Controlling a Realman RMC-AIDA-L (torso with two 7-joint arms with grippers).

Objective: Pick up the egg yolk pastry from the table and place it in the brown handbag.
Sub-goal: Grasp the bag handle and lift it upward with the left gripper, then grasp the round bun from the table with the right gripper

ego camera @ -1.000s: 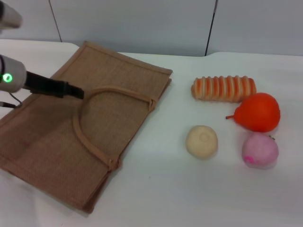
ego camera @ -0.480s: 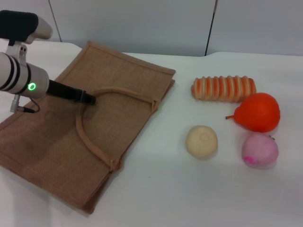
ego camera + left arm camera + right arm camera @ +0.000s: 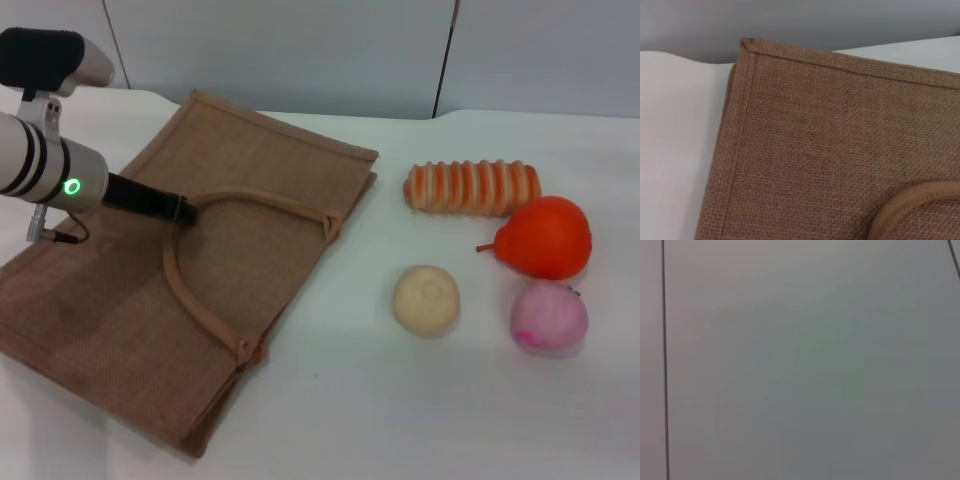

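The egg yolk pastry [image 3: 426, 298], a pale cream ball, sits on the white table right of the brown handbag [image 3: 250, 160]. The handbag lies flat on the left, and its weave fills the left wrist view [image 3: 830, 150]. My left gripper [image 3: 186, 211] reaches in from the left. Its dark fingers look closed at the upper end of the bag's looped handle [image 3: 265, 200], far from the pastry. A piece of that handle shows in the left wrist view [image 3: 910, 210]. My right gripper is out of view; its wrist camera shows only a grey wall.
A long orange-striped bread roll [image 3: 472, 187], an orange pear-shaped fruit [image 3: 545, 237] and a pink ball [image 3: 548, 318] lie close behind and right of the pastry. The white table [image 3: 400, 420] is bare in front of the pastry.
My left arm has come in lower and to the right, up to the handle's end. The bag has shifted slightly right and the handle loop has moved with it.
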